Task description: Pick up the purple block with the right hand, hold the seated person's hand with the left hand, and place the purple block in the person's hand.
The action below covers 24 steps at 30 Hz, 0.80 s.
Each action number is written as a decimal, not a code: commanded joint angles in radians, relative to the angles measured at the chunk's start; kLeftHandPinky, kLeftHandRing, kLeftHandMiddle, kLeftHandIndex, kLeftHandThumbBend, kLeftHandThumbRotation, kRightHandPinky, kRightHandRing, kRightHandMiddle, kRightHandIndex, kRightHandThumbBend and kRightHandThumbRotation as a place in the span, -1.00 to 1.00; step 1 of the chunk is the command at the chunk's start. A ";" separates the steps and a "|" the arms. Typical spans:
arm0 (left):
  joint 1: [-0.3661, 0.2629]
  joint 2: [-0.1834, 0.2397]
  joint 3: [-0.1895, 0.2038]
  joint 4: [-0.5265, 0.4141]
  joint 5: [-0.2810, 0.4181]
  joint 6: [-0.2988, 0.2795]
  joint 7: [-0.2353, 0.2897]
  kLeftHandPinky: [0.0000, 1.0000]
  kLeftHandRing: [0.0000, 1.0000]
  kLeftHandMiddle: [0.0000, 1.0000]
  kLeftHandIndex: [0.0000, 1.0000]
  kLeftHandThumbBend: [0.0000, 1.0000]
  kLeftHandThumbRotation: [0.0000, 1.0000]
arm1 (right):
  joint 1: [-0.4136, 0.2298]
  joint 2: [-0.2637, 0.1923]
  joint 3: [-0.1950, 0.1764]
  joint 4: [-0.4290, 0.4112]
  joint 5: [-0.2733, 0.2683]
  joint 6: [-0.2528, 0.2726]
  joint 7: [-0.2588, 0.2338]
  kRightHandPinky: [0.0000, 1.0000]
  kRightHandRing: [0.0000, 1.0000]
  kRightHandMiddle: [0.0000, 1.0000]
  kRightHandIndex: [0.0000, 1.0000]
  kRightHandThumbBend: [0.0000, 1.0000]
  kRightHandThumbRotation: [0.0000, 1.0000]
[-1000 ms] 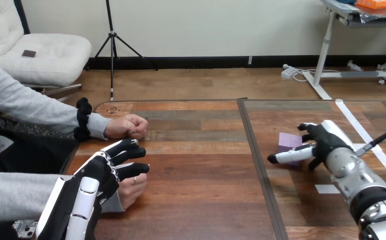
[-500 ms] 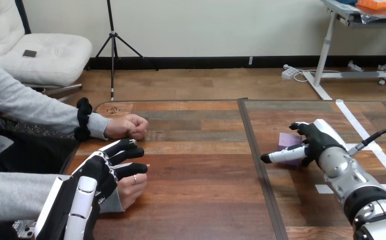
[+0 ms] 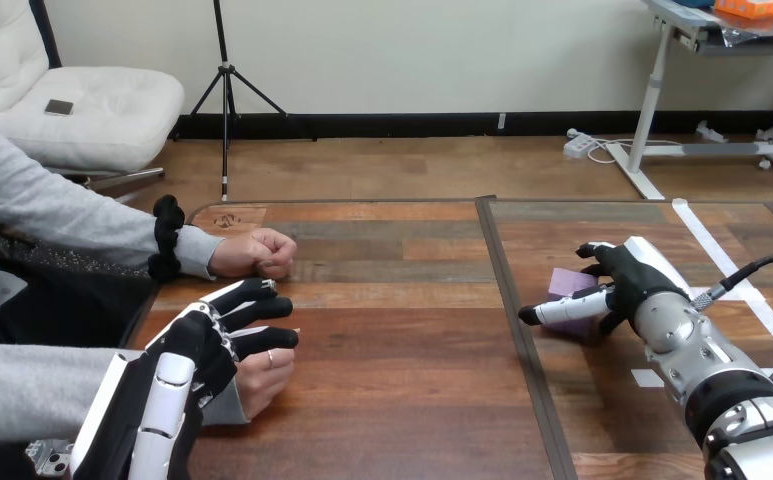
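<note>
Head view: right robot hand [image 3: 627, 282] open around purple block, left robot hand [image 3: 200, 343] slack over person's hand [image 3: 267, 372]; next, probably lifting leftward.

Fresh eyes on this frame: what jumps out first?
At the right of the wooden table, the right robot hand is open around the purple block, thumb across its front and fingers behind it. At lower left, the left robot hand lies over the person's hand; whether it grips is unclear. The person's other hand rests as a fist farther back.
</note>
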 commanded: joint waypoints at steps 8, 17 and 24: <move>-0.058 0.005 0.013 0.001 -0.014 -0.016 -0.012 0.55 0.35 0.47 0.48 0.09 1.00 | -0.110 0.017 0.017 -0.017 -0.012 -0.014 -0.001 0.22 0.75 0.83 0.84 1.00 -0.57; -0.062 0.006 0.014 0.006 -0.016 -0.019 -0.017 0.54 0.34 0.44 0.46 0.09 1.00 | -0.117 0.013 0.021 -0.016 -0.018 -0.007 0.012 0.20 0.74 0.81 0.83 1.00 -0.64; -0.063 0.006 0.017 0.004 -0.016 -0.022 -0.018 0.53 0.34 0.43 0.44 0.08 1.00 | -0.114 0.001 0.065 -0.018 -0.062 -0.034 0.002 -0.15 0.25 0.50 0.74 1.00 -0.83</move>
